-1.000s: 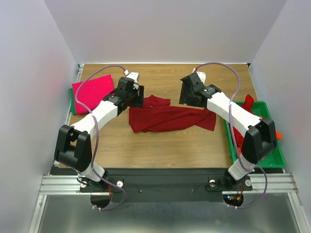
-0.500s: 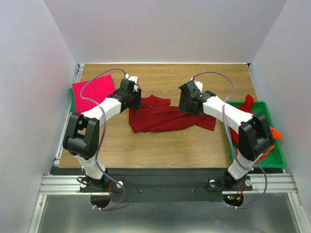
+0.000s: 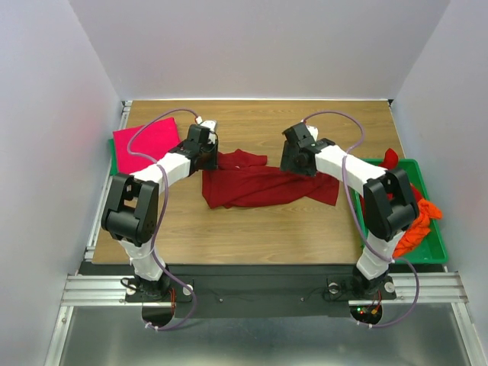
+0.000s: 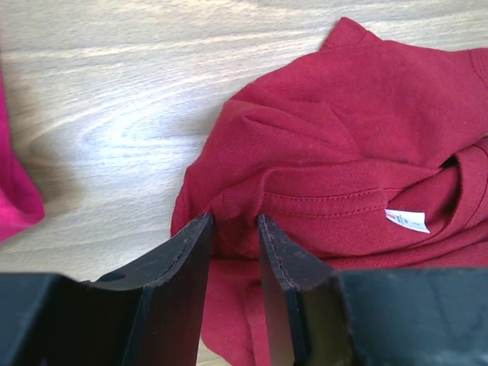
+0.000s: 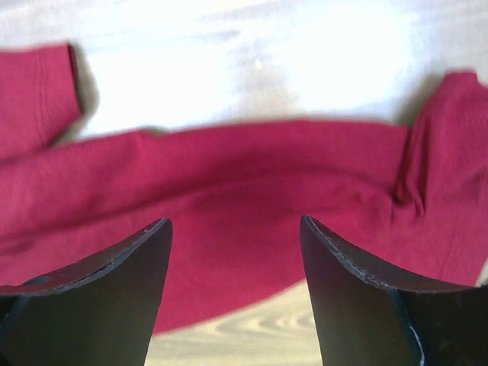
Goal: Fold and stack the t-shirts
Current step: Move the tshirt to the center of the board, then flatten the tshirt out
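While your left gripper [image 4: 234,223] nips the dark red t-shirt [image 4: 343,137], your right gripper [image 5: 234,223] hangs spread: lower, clamp, then stretch flat.

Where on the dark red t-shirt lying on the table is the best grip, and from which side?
The dark red t-shirt lies crumpled and low on the wooden table, so pinch a raised fold in its right half from straight above; only ridges offer purchase. The open right gripper hangs over that half.
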You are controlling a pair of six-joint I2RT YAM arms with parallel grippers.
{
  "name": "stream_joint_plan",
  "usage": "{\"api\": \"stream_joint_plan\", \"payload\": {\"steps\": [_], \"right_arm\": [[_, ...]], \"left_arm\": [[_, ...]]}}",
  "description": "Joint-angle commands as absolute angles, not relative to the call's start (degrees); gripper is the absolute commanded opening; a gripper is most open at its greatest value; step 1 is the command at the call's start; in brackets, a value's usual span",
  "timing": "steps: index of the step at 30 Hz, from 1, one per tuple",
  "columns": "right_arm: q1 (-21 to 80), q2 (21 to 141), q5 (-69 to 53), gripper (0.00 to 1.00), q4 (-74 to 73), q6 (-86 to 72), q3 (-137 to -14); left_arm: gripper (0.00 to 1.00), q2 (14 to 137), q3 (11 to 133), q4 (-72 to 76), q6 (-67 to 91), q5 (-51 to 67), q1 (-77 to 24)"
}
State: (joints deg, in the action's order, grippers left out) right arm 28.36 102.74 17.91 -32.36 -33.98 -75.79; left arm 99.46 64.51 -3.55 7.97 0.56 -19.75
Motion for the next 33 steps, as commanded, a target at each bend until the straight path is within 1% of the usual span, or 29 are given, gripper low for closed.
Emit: {"api": "stream_joint_plan", "payload": {"steps": [1,3,4,12,15,16,18,19,20,21,22,25,30,33], "right_arm": [[27.77,106.16,15.65,0.73,-28.04,-32.0,-80.67],[27.69,107.91,15.12,0.73,-27.6,-31.47,-81.47],[27.69,108.71,14.6,0.73,-27.42,-31.29,-82.0],[27.51,113.73,13.89,0.72,-26.37,-30.15,-83.5],[27.51,115.22,14.15,0.68,-26.1,-29.53,-83.32],[27.51,115.92,14.15,0.64,-26.02,-29.53,-83.32],[27.6,116.72,14.24,0.58,-25.93,-29.36,-83.15],[27.42,117.41,14.24,0.49,-25.93,-29.36,-83.14],[27.33,117.77,14.24,0.43,-25.93,-29.36,-83.14],[27.25,118.03,14.15,0.33,-25.93,-29.44,-83.14],[27.16,118.3,14.06,0.16,-25.93,-29.36,-83.23],[26.55,118.22,14.06,0.0,-26.02,-28.65,-83.93],[25.14,111.99,14.85,0.0,-26.1,-27.78,-85.6],[23.82,106.27,16.08,0.0,-26.63,-26.55,-87.0]], "left_arm": [[0.35,99.58,66.53,-1.5,8.0,3.07,-19.34],[0.2,99.93,66.62,-1.32,8.09,3.95,-19.34],[0.01,100.19,66.8,-1.41,8.26,4.74,-19.34],[0.0,97.74,67.41,-2.37,8.7,5.27,-18.9],[0.0,96.86,67.5,-2.9,8.61,5.62,-18.81],[0.0,96.77,67.5,-3.07,8.7,5.71,-18.81],[0.0,95.98,67.5,-3.34,8.7,5.63,-18.72],[0.0,95.37,67.59,-3.43,8.79,5.19,-18.63],[0.0,95.01,67.67,-3.51,8.79,4.92,-18.63],[0.0,94.75,67.76,-3.69,8.88,4.75,-18.55],[0.0,94.4,68.29,-3.69,8.88,4.4,-18.28],[0.0,92.73,69.69,-4.22,8.96,3.96,-17.32],[0.0,88.35,74.96,-5.62,11.6,3.43,-15.65],[0.0,85.44,76.9,-5.89,12.13,2.81,-15.56]]}}
